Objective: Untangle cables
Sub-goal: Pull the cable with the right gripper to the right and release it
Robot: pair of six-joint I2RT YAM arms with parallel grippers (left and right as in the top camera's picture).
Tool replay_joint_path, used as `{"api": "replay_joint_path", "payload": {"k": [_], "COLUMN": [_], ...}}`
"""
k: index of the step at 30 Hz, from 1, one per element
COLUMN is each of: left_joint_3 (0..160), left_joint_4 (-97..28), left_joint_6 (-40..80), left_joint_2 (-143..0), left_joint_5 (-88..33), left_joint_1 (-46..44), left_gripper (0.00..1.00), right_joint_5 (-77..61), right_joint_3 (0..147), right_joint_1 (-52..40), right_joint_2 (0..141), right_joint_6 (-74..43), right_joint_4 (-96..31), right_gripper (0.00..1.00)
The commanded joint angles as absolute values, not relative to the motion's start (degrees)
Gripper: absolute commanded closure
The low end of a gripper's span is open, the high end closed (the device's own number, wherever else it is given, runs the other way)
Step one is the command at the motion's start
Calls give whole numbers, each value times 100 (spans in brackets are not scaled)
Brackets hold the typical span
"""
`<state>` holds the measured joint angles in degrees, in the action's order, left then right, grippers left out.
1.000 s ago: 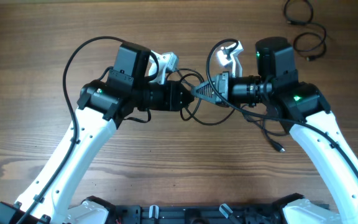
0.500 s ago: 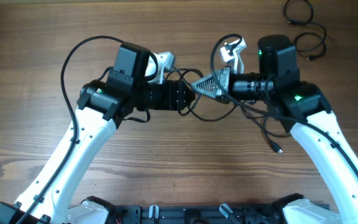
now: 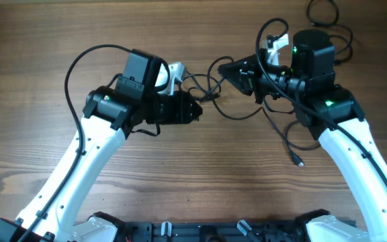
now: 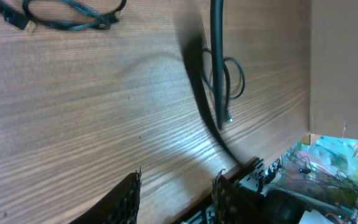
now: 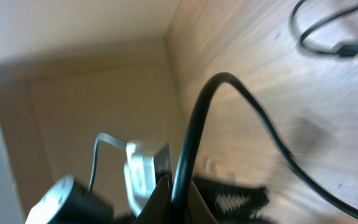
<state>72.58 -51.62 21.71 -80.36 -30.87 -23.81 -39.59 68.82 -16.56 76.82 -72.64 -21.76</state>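
The cables (image 3: pixel 208 89) hang in a loose tangle over the middle of the table (image 3: pixel 180 175), one strand pinched in our right gripper (image 3: pixel 228 68), its jaws closed tight, while our left gripper (image 3: pixel 197 109) stands part open just beside them, only bare wood between its fingers (image 4: pixel 131 198). Both forearms reach inward, elbows out. A second ago the grippers met nose to nose; now the right has drawn back toward the far side.
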Motion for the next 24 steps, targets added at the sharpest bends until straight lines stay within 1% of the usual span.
{"api": "replay_joint_path", "payload": {"k": [1,3,5,6,7,8,9,10,11,12,13,15,18,21,24], "left_joint_3": [7234,7234,7234,7234,7234,7234,7234,7234,7234,7234,7234,7234,7234,7234,7234], "left_joint_4": [-5284,-5304,-5275,-5229,-5159,-5118,-5000,-4950,-4910,-4908,-4912,-4982,-5159,-5162,-5166], "left_joint_6": [2097,2095,2095,2097,2099,2099,2108,2150,2147,2147,2145,2147,2145,2145,2143], "left_joint_2": [-8038,-8038,-8038,-8038,-8038,-8038,-8038,-8038,-8038,-8038,-8038,-8038,-8038,-8038,-8038], "left_joint_5": [-3057,-3055,-3041,-3006,-2987,-2987,-2987,-2987,-2989,-2987,-2987,-2882,-2689,-2689,-2687], "left_joint_1": [-2340,-2340,-2340,-2340,-2340,-2340,-2340,-2340,-2340,-2340,-2340,-2340,-2340,-2340,-2340], "left_gripper": [63,66,61,48,29,17,9,4,3,2,0,0,0,0,0], "right_joint_5": [-2978,-2849,-2904,-3017,-3131,-3157,-3151,-3127,-3048,-2851,-2462,-1525,-548,259,521], "right_joint_3": [6965,6965,6965,6965,6965,6965,6965,6965,6965,6965,6965,6965,6965,6967,6982], "right_joint_1": [-1651,-1651,-1653,-1651,-1651,-1651,-1653,-1651,-1651,-1651,-1651,-1651,-1651,-1640,-1398], "right_joint_2": [7629,7629,7629,7629,7629,7629,7629,7629,7629,7629,7629,7629,7629,7614,7550], "right_joint_6": [-7188,-7183,-7183,-7203,-7255,-7397,-7524,-7526,-7507,-7467,-7354,-7107,-6716,-5981,-5225], "right_joint_4": [-2150,-2300,-2447,-2510,-2589,-2676,-2746,-2751,-2755,-2803,-2934,-3378,-4099,-4576,-4703], "right_gripper": [96,96,96,96,95,95,93,92,92,94,96,96,96,96,96]}}
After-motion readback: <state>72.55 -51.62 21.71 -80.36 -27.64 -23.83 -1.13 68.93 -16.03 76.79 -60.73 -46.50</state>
